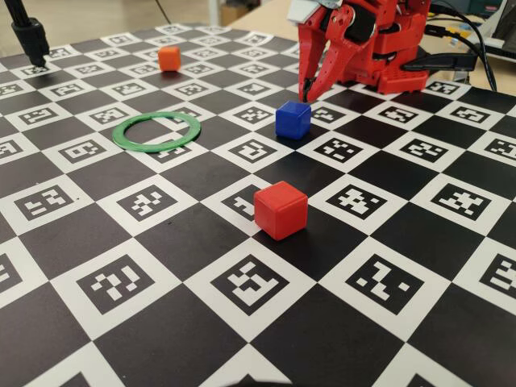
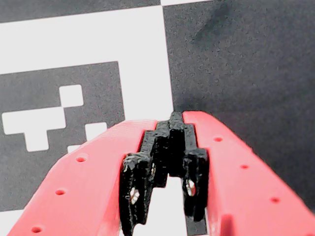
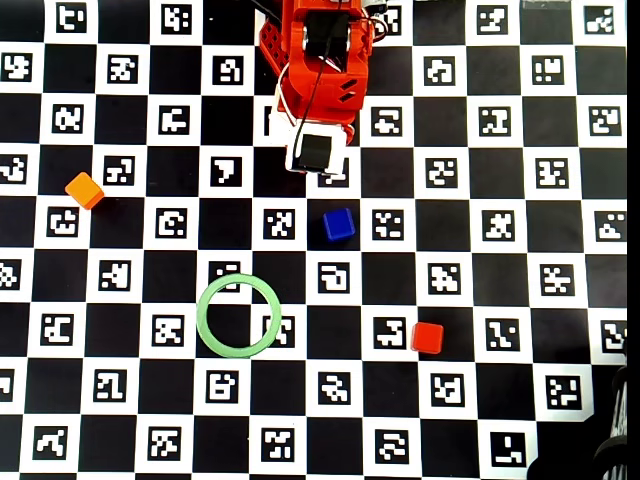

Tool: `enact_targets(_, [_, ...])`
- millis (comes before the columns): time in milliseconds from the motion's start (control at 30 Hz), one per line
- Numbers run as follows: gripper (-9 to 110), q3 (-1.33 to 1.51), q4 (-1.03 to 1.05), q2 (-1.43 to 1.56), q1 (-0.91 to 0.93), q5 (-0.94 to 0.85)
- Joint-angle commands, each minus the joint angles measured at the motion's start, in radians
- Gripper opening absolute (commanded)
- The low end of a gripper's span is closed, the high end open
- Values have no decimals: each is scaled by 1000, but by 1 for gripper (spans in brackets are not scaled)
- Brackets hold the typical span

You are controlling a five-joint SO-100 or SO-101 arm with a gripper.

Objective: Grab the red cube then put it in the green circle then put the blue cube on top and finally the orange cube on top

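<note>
Overhead view, green circle [image 3: 204, 307] empty, cubes apart

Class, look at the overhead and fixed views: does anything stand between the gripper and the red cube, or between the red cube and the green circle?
The blue cube sits just in front of the gripper, roughly on the line to the red cube, so it may need skirting. Between the red cube and the green circle only bare board shows.

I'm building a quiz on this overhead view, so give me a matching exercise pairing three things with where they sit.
1. small matte red cube
2. small matte blue cube
3. small matte orange cube

A. far left of the board
B. just below the arm's base
C. right of the thin flat green ring

Pairs: 1-C, 2-B, 3-A
</note>
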Motion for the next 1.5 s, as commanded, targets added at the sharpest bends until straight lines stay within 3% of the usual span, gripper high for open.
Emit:
enact_targets(0, [-6,54,55,49,-6,-5])
enact_targets(1467, [-6,54,55,49,-6,-5])
